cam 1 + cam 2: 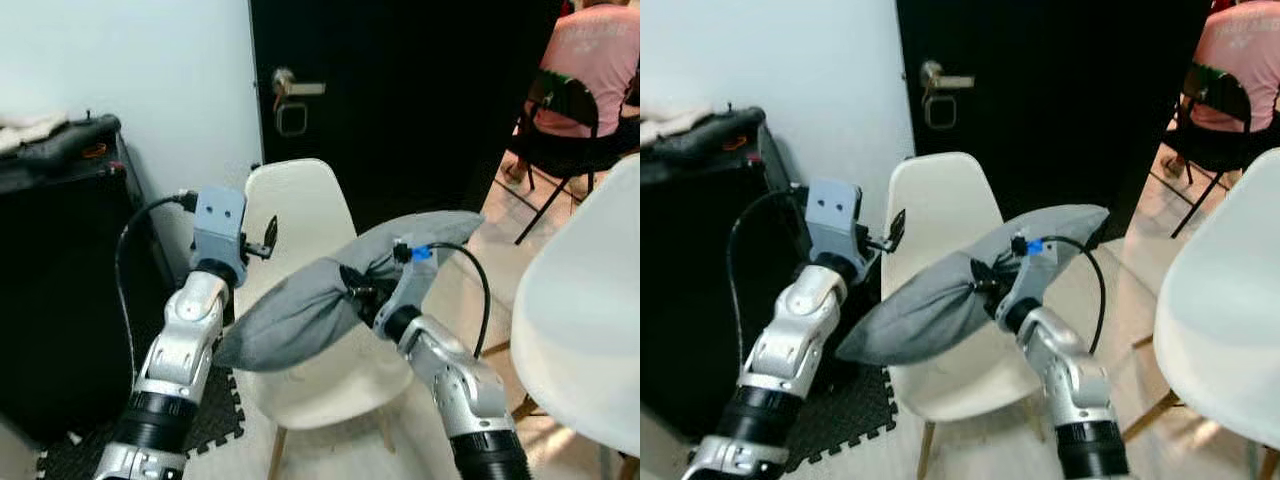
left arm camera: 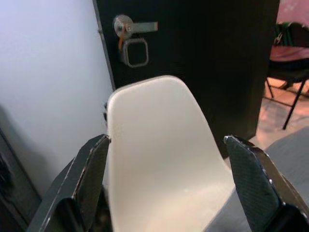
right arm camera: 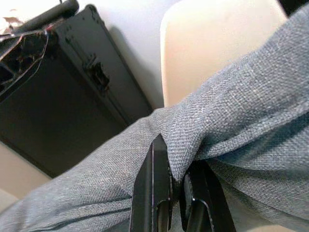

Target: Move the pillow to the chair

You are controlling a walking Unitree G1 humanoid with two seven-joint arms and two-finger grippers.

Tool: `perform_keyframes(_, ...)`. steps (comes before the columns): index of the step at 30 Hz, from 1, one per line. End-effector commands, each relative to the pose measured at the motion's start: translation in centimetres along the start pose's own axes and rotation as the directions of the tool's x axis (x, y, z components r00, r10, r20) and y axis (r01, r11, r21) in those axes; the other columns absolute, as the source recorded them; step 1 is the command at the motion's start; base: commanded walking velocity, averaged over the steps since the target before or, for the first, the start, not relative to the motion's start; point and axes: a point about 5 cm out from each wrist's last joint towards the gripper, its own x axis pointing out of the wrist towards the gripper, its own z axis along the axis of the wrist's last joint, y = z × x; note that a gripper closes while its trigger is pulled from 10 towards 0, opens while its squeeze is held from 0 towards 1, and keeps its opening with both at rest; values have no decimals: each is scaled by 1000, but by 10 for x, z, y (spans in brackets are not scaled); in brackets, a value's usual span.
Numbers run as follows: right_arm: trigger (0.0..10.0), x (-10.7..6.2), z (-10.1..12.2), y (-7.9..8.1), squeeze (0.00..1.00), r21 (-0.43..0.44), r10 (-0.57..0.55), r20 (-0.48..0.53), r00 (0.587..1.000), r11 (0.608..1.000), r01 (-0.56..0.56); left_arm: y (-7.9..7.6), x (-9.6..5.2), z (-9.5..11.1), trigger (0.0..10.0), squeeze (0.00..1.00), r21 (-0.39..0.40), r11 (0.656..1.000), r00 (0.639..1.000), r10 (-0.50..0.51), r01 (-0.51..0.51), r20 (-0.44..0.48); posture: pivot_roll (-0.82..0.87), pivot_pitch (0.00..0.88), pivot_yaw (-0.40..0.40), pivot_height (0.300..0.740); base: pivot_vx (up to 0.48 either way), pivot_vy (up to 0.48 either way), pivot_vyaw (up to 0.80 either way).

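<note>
A grey pillow (image 1: 300, 305) hangs in the air above the seat of a cream chair (image 1: 300, 205) that stands before a black door. My right gripper (image 1: 355, 290) is shut on the pillow's middle, pinching a fold of cloth, seen close in the right wrist view as the gripper (image 3: 176, 166) biting the grey fabric. My left gripper (image 1: 268, 238) is raised beside the chair's backrest, apart from the pillow. In the left wrist view the left gripper (image 2: 166, 166) is open wide, facing the chair back (image 2: 149, 125), with nothing between its fingers.
A black case (image 1: 70, 260) stands against the wall at the left. A second white chair (image 1: 585, 320) fills the right foreground. A person in a pink shirt (image 1: 590, 55) sits on a black chair at the back right. A dark foam mat (image 1: 215, 410) lies on the floor to the left of the cream chair.
</note>
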Motion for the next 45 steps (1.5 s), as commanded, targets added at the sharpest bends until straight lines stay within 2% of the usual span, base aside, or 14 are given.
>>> perform_keyframes(1,10000,3,7,3,0,-22,9,40,999,1000,-8,2,-3,-9,10000,0,-41,999,999,19,-21,-46,-34,0,8,590,0,0,0)
perform_keyframes(5,10000,4,4,2,0,-43,-9,12,1000,999,9,1,-3,-10,10000,0,-96,995,998,25,-30,-51,-35,0,7,575,0,0,0)
perform_keyframes(12,10000,6,-5,-3,0,-92,-56,-62,996,995,50,1,-3,-9,10000,0,-108,994,999,24,-30,-49,-34,5,4,560,0,0,0)
perform_keyframes(15,10000,6,-16,-8,0,-160,-113,-169,979,983,86,-1,-3,-8,10000,0,-115,993,999,23,-29,-48,-34,16,-1,550,0,0,0)
perform_keyframes(18,10000,6,-16,-8,0,-160,-113,-169,979,983,86,-1,-3,-8,10000,0,-115,993,999,23,-29,-48,-34,16,-1,550,0,0,0)
perform_keyframes(21,10000,6,-22,-10,0,-184,-132,-222,966,979,91,-1,-3,-8,10000,0,-118,993,999,23,-29,-48,-33,20,-3,545,0,0,0)
perform_keyframes(25,10000,14,-42,-9,0,-224,-152,-398,905,973,65,-3,-4,-4,10000,0,-135,990,999,26,-31,-43,-24,51,-14,530,0,0,0)
perform_keyframes(29,10000,20,-47,-6,0,-213,-146,-446,883,976,54,-3,-6,0,10000,0,-145,989,999,28,-33,-35,-15,78,-25,520,0,0,0)
perform_keyframes(35,10000,30,-41,4,0,-162,-94,-430,898,986,25,-2,-8,3,10000,0,-149,988,999,32,-37,-33,-10,97,-31,510,0,0,0)
perform_keyframes(37,10000,37,-31,12,0,-106,-40,-384,922,994,-1,-2,-9,3,10000,0,-151,988,999,34,-39,-33,-6,103,-32,505,0,0,0)
perform_keyframes(38,10000,47,-13,25,0,-22,43,-290,956,998,-52,-1,-9,5,10000,0,-152,988,999,36,-40,-32,-3,108,-32,500,0,0,0)
perform_keyframes(41,10000,47,-13,25,0,-22,43,-290,956,998,-52,-1,-9,5,10000,0,-152,988,999,36,-40,-32,-3,108,-32,495,0,0,0)
perform_keyframes(42,10000,56,8,39,0,52,130,-189,973,991,-122,-1,-8,9,10000,0,-155,987,999,38,-41,-24,-1,106,-31,490,0,0,0)
perform_keyframes(45,10000,64,25,53,0,56,206,-113,972,978,-200,2,-4,24,10000,0,-137,990,999,43,-39,26,3,105,-35,486,0,0,0)
